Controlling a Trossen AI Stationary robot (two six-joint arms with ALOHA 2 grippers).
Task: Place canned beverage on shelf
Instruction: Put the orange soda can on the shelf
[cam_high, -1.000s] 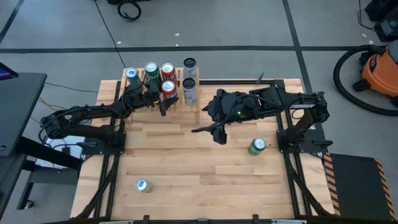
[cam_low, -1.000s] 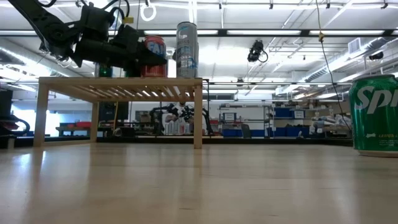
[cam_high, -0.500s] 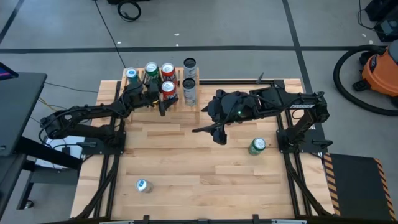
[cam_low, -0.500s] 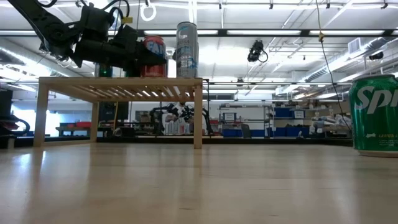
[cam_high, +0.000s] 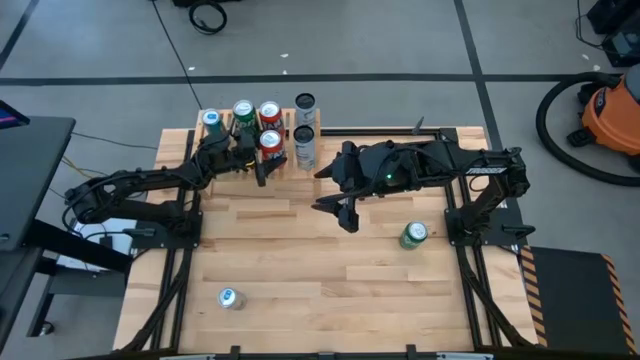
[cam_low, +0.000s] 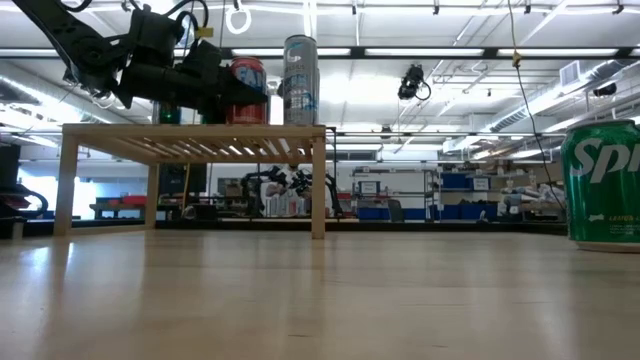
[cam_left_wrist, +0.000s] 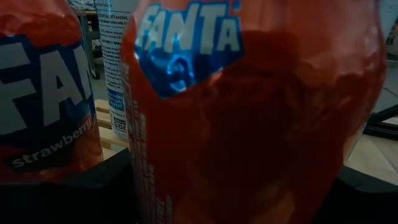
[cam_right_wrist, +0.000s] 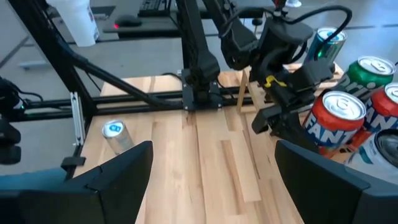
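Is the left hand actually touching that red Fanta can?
Touching. In the left wrist view the Fanta can fills the gap between the left hand's dark fingers.

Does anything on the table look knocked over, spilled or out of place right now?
Nothing stands out. The cans on the shelf stand upright, including the red Fanta can in the left gripper. The green can and the small blue can are also upright, waiting on the table.
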